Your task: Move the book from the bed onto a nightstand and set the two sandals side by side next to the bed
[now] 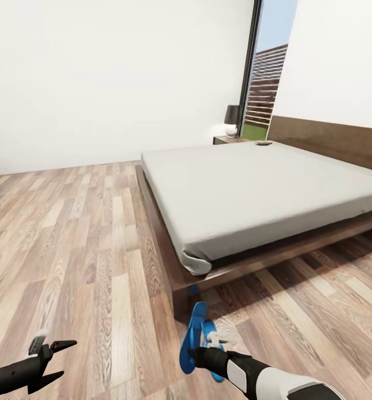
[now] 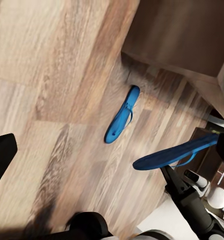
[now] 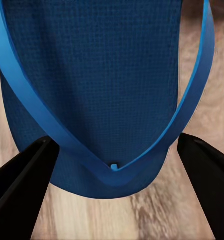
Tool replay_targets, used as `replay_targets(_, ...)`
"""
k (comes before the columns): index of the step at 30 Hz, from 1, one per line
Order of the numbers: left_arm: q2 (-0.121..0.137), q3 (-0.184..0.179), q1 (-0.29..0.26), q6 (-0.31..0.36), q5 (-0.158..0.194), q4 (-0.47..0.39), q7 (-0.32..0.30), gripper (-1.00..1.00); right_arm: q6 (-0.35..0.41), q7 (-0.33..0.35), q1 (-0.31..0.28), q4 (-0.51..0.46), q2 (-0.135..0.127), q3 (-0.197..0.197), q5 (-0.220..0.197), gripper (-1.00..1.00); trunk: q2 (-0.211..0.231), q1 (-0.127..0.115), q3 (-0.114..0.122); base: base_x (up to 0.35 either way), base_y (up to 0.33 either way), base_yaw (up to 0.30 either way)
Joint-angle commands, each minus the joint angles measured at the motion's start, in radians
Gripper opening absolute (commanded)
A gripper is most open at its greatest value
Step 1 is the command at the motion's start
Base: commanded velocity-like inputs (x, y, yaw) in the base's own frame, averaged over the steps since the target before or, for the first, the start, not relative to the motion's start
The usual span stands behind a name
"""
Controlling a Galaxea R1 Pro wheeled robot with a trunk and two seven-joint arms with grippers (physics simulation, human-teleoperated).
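My right gripper [image 1: 200, 347] is shut on one bright blue sandal [image 1: 192, 333], held on edge above the floor just in front of the bed's near corner. Its sole and strap [image 3: 106, 75] lie between my black fingers [image 3: 21, 190]. The other sandal [image 2: 123, 115] lies flat on the planks beside the bed frame [image 2: 187, 30]. My left gripper [image 1: 66, 358] hangs open and empty low at the left. The bed [image 1: 264, 189] stretches away to the right. A small dark flat thing [image 1: 262, 143], likely the book, rests at its far corner. The nightstand [image 1: 230, 140] stands beyond it.
A dark-shaded lamp [image 1: 232, 119] sits on the nightstand by a tall window [image 1: 266, 83]. Wood-plank floor [image 1: 69, 233] spreads left of the bed up to the white wall. The dark headboard [image 1: 330, 139] runs along the right wall.
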Motion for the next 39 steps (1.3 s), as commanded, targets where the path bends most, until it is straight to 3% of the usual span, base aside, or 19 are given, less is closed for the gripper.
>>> replay_targets(1,0.000,-0.009,-0.001,0.005,0.007,0.000,-0.005,1.00,0.001,0.004,-0.001,0.002,0.000,0.007,-0.010,-1.00,0.000,0.000,-0.001,0.000,0.000,0.151)
replay_targets(30,-0.001,-0.009,-0.001,0.007,0.006,-0.001,-0.020,1.00,0.002,0.005,-0.001,0.003,-0.015,0.006,-0.001,-1.00,0.000,0.000,-0.010,0.000,0.000,0.112)
replay_targets(33,-0.001,-0.009,-0.001,0.009,0.005,-0.002,-0.019,1.00,0.002,0.005,-0.001,0.002,-0.024,0.012,0.015,-1.00,0.000,0.000,-0.010,0.000,0.000,0.005)
replay_targets(39,-0.001,-0.009,-0.001,0.013,0.005,-0.001,-0.019,1.00,0.003,0.003,-0.001,0.002,-0.050,0.026,0.098,-1.00,0.000,0.000,-0.010,0.000,0.000,0.001)
